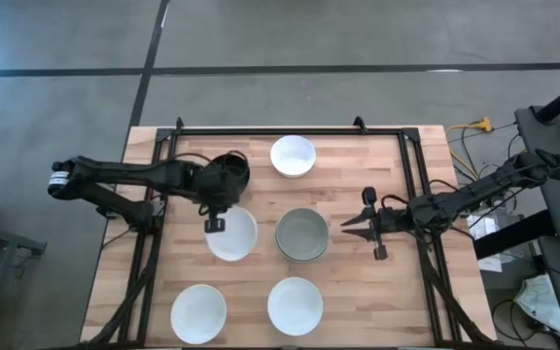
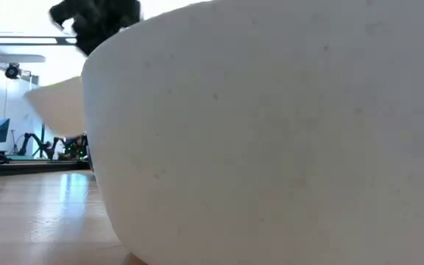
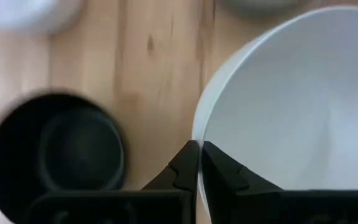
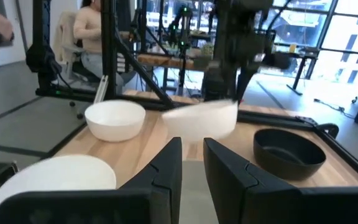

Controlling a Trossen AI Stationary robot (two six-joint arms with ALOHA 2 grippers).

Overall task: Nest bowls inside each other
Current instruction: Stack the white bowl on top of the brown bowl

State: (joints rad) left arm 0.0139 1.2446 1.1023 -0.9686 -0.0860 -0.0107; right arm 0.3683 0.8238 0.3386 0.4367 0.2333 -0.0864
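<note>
My left gripper (image 3: 200, 163): clamped on the rim of a white bowl (image 1: 231, 234), holding it tilted just beside the black bowl (image 1: 227, 167).
My right gripper (image 1: 369, 224): fingers narrowly apart, holding nothing, beside the grey bowl (image 1: 302, 234).
Other white bowls: one at the far edge (image 1: 293, 156), two at the near edge (image 1: 198, 313) (image 1: 295, 305).
Table (image 1: 397, 292): wooden.

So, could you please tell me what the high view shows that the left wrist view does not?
Only the high view: the right tool, waiting empty over the table's right side, and two more white bowls near the picture's bottom edge. Only the left wrist view: the left tool pinching the rim of the held white bowl, one finger inside, one outside. Both: that bowl, and the black bowl beside it.
</note>
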